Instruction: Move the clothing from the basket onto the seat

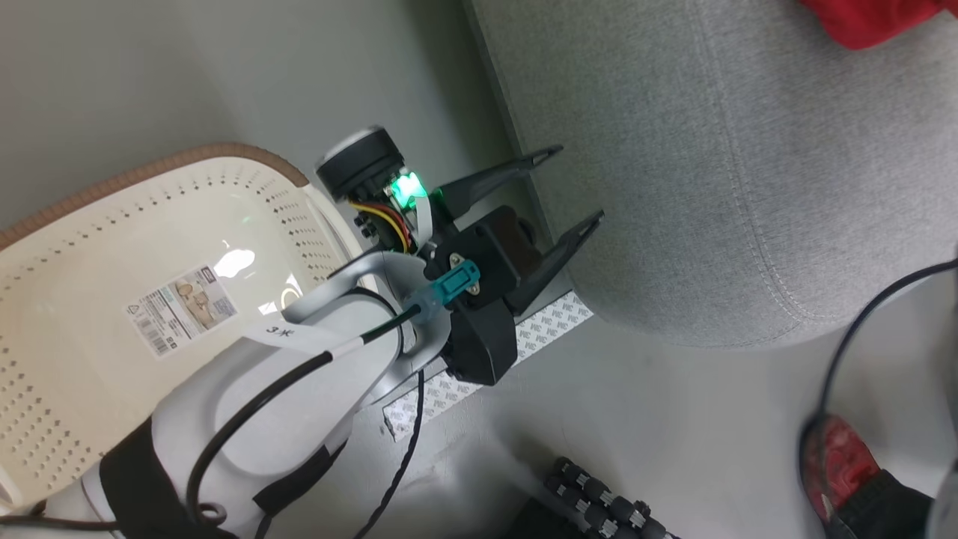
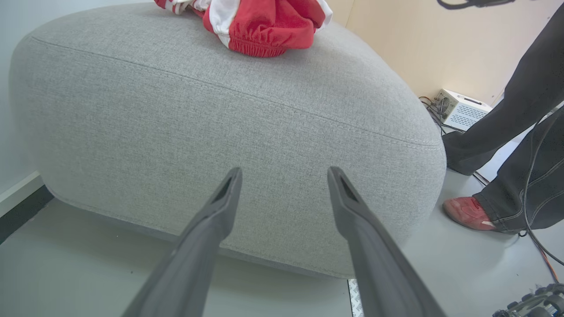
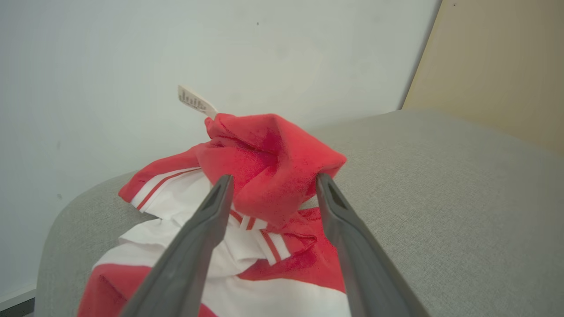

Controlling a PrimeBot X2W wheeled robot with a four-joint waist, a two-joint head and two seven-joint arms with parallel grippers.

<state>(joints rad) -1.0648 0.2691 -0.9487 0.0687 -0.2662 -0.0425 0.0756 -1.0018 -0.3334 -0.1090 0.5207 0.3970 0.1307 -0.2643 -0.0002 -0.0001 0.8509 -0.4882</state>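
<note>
Our left jaws gape wide, facing the seat (image 2: 176, 110) near the basket (image 1: 75, 262). Our right jaws spread wide astride clothing (image 3: 264, 185) atop the seat.

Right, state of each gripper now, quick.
Left gripper: open, empty, beside the grey seat.
Right gripper: open, jaws straddling a fold of the red-and-white clothing on the seat.

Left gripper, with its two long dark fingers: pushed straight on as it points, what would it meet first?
Probably the rounded side of the large grey woven-fabric seat; the open left gripper points squarely at it, nothing between.
</note>
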